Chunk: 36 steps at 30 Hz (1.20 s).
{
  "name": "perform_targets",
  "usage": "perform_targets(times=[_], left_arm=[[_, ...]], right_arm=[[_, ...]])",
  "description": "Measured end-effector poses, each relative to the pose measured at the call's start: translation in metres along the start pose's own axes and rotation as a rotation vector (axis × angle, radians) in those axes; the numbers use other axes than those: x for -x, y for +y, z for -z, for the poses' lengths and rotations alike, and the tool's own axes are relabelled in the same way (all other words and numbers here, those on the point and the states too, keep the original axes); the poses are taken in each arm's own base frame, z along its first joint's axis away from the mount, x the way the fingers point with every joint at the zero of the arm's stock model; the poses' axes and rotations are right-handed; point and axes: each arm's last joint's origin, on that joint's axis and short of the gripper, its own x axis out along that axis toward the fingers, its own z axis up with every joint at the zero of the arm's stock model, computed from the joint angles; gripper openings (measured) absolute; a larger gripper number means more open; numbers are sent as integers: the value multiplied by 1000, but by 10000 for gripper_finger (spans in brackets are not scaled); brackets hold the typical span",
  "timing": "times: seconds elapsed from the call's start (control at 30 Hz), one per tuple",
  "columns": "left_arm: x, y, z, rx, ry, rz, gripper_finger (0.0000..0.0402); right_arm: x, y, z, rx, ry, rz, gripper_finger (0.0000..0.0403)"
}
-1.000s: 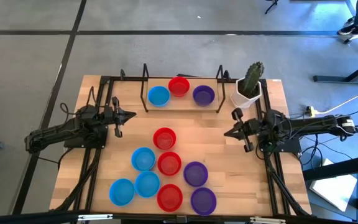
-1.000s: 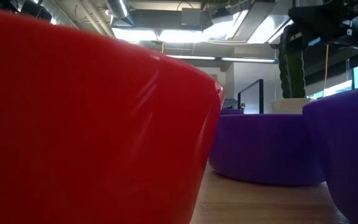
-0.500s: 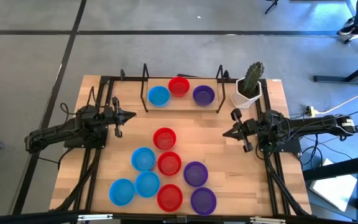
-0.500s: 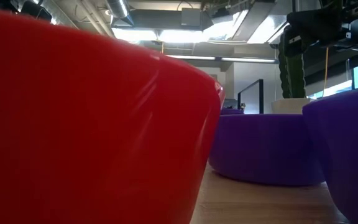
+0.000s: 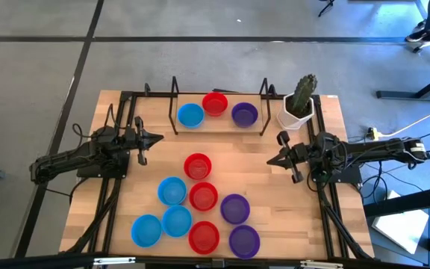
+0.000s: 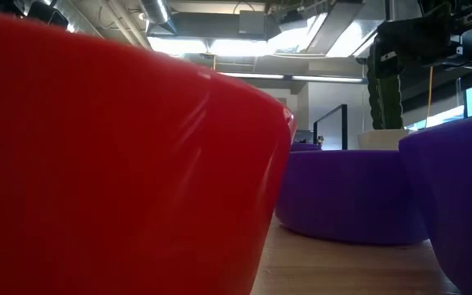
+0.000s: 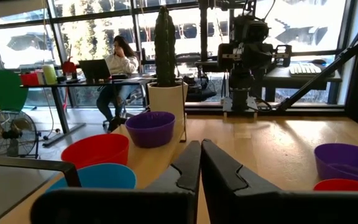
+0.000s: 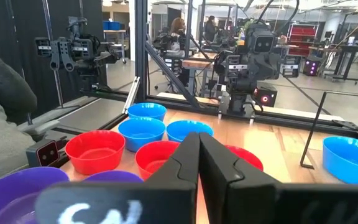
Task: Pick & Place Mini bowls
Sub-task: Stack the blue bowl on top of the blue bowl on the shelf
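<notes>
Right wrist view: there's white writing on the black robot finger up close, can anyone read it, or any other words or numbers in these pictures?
White marks on the right gripper: cut off and blurred, not readable.
Small round plastic mini bowls, blue, red and purple: no text.
White pot with a cactus: no label visible.
Nothing else legible in any view.

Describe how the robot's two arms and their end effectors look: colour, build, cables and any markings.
Both arms are dark and slim. The left end effector and the right end effector each carry two dark, pointed fingers. Black cables trail from the right arm's base. Blurred white lettering shows on the right wrist's housing.
</notes>
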Motion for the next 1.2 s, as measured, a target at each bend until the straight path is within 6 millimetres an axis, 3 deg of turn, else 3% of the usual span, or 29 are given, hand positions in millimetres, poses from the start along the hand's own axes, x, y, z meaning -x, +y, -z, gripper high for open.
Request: perform_targets(times=[1.2], left_arm=[[0, 0, 0, 0, 0, 0, 7]], right_arm=[[0, 0, 1, -1, 12, -1, 10]])
